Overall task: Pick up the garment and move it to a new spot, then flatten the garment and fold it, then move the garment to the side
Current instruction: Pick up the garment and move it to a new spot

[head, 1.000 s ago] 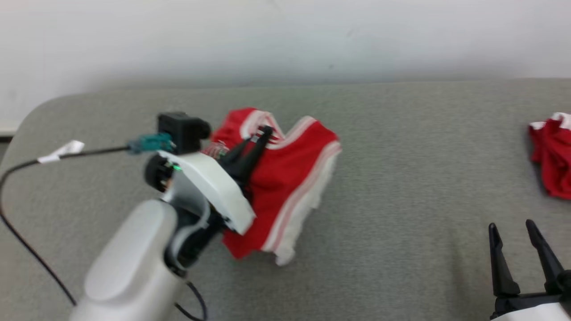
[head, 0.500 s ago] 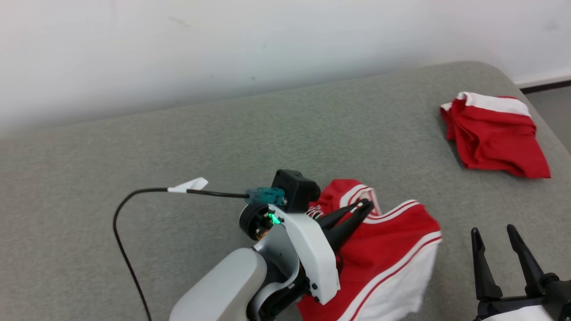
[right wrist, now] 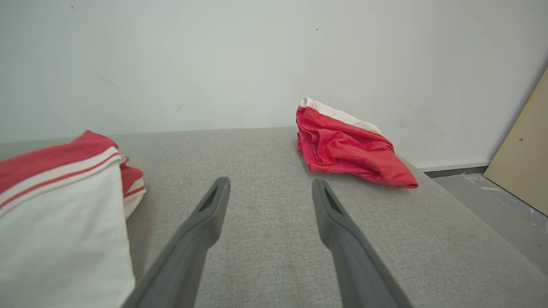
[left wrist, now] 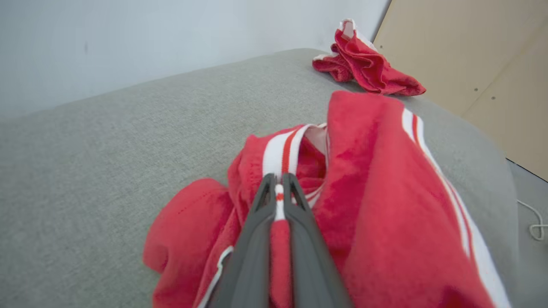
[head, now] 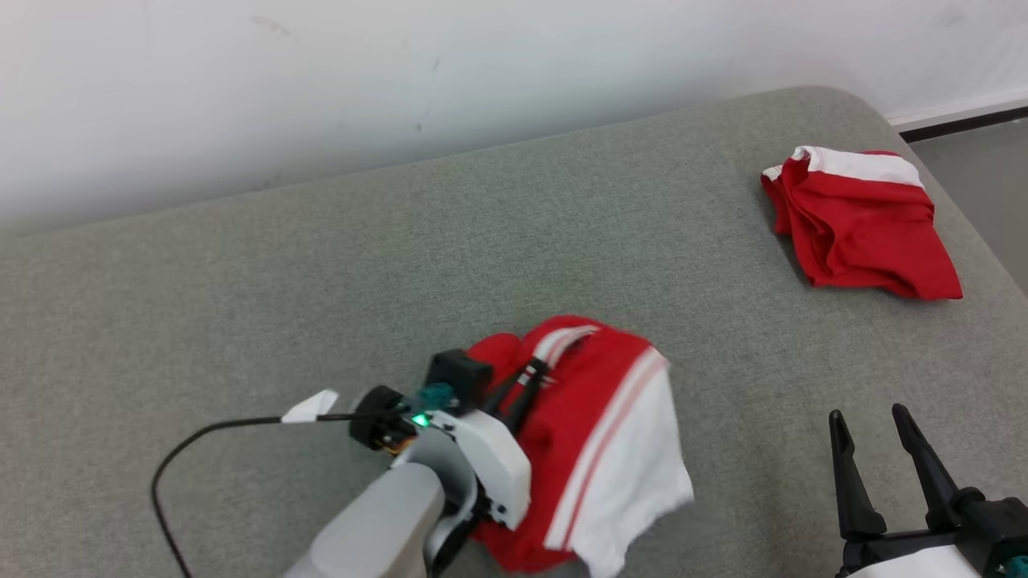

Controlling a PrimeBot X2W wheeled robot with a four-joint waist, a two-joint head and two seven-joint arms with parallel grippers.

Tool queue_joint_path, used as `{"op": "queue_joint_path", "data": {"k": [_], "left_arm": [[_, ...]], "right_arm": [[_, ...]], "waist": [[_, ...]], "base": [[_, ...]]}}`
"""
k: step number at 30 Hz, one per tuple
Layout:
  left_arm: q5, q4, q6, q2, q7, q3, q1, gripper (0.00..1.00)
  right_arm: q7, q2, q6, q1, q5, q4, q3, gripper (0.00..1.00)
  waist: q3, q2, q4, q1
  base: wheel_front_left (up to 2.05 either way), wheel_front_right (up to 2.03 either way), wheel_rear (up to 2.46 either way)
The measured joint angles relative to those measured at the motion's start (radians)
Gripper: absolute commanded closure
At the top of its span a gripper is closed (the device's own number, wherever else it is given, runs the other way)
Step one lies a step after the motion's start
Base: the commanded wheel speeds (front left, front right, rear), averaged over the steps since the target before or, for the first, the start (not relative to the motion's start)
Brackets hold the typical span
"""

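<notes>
Holding garment (head: 594, 433): left gripper (head: 528, 379), pinched on trim (left wrist: 280, 152)
Garments: two (spare (head: 863, 225) at 2 o'clock)
Right gripper (head: 867, 413): wide
Wrist views: board (right wrist: 526, 162)

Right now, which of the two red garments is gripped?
The near garment with the white panel and stripes: the left gripper is shut on its striped trim. The other red garment lies loose at the far right corner, untouched.

The head camera looks down over the grey counter (head: 562, 201). The left wrist camera looks along the left pincer (left wrist: 278, 177), close on the garment (left wrist: 376, 192). The right one looks low along the right pincer (right wrist: 270, 182). All share the far red cloth (head: 863, 233).
</notes>
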Motion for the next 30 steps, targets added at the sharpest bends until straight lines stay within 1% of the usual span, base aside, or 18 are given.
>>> {"op": "queue_joint_path", "data": {"k": [1, 3, 5, 8, 9, 10, 11, 12, 15, 18, 23, 30], "left_arm": [[0.008, 0.034, 0.016, -0.001, -0.041, 0.005, -0.011, 1.00], [0.014, 0.096, 0.034, -0.005, -0.087, 0.018, -0.035, 1.00], [0.015, 0.141, 0.059, -0.011, -0.114, 0.034, -0.053, 1.00], [0.021, 0.195, 0.082, -0.016, -0.136, 0.058, -0.081, 1.00], [0.024, 0.207, 0.083, -0.016, -0.137, 0.062, -0.085, 0.71], [0.026, 0.215, 0.084, -0.017, -0.138, 0.067, -0.087, 0.51], [0.027, 0.218, 0.083, -0.019, -0.141, 0.071, -0.088, 0.02], [0.031, 0.215, 0.082, -0.020, -0.141, 0.078, -0.087, 0.00], [0.043, 0.178, 0.091, -0.024, -0.142, 0.109, -0.080, 0.00], [0.050, 0.121, 0.091, -0.026, -0.142, 0.152, -0.041, 0.00], [0.073, -0.017, 0.091, -0.017, -0.143, 0.242, 0.040, 0.00], [0.128, -0.231, 0.093, 0.004, -0.143, 0.374, 0.221, 0.00]], "right_arm": [[0.000, 0.000, 0.000, -0.004, -0.001, 0.002, 0.003, 0.00], [0.000, -0.001, 0.000, -0.005, -0.001, 0.006, 0.007, 0.00], [0.000, -0.002, 0.000, -0.006, -0.002, 0.011, 0.011, 0.00], [0.000, -0.003, 0.000, -0.007, -0.003, 0.016, 0.015, 0.00], [0.000, -0.003, 0.000, -0.007, -0.004, 0.018, 0.017, 0.00], [0.000, -0.003, 0.000, -0.007, -0.004, 0.019, 0.019, 0.00], [0.000, -0.003, 0.000, -0.007, -0.004, 0.020, 0.020, 0.00], [0.000, -0.003, 0.000, -0.007, -0.004, 0.020, 0.020, 0.00], [0.000, -0.005, 0.000, -0.006, -0.005, 0.021, 0.018, 0.00], [0.000, -0.007, 0.000, -0.001, -0.006, 0.021, 0.008, 0.00], [0.000, -0.010, 0.000, 0.017, -0.009, 0.019, -0.016, 0.00], [0.000, -0.018, 0.000, 0.046, -0.015, 0.013, -0.049, 0.00]], "waist": [[-0.001, 0.0000, 0.001, 0.0000], [-0.005, 0.0000, 0.005, 0.0000], [-0.008, 0.0000, 0.009, 0.0000], [-0.012, 0.0000, 0.015, 0.0000], [-0.014, 0.0000, 0.017, 0.0000], [-0.015, 0.0000, 0.018, 0.0000], [-0.016, 0.0000, 0.019, 0.0000], [-0.017, 0.0000, 0.021, 0.0000], [-0.023, 0.0000, 0.029, 0.0000], [-0.028, 0.0000, 0.041, 0.0000], [-0.044, 0.0000, 0.067, 0.0000], [-0.077, 0.0000, 0.110, 0.0000]], "base": [[0.00, 0.00, 0.00], [0.00, 0.00, 0.00], [0.00, 0.00, 0.00], [0.00, 0.00, 0.00], [0.00, 0.00, 0.00], [0.00, 0.00, 0.00], [0.00, 0.00, 0.00], [0.00, 0.00, 0.00], [0.00, 0.00, 0.00], [0.00, 0.00, 0.00], [0.00, 0.00, 0.00], [0.00, 0.00, 0.00]]}}
